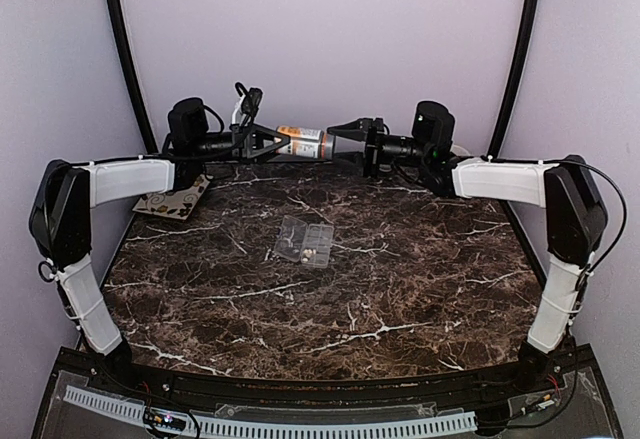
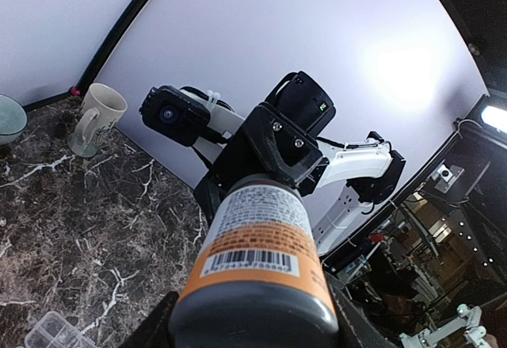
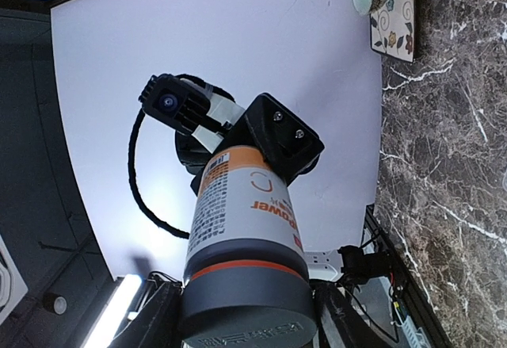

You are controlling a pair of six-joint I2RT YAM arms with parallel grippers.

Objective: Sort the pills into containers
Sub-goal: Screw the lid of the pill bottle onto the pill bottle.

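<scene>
Here, my left gripper (image 1: pixel 272 141) and right gripper (image 1: pixel 338 133) both grip one bottle (image 1: pixel 303 140), one organizer box (image 1: pixel 303 240) lying well apart.

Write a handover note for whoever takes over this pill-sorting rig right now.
Left claw: shut on the pill bottle at its base end, held level near the table's far edge.
Right claw: shut on its grey cap.
Clear organizer box: mid-table, lid apparently open; a few pale specks, likely pills, inside.
Done: bottle held up between both arms; cap still on.
Left: uncap it, sort the pills into the box.
</scene>
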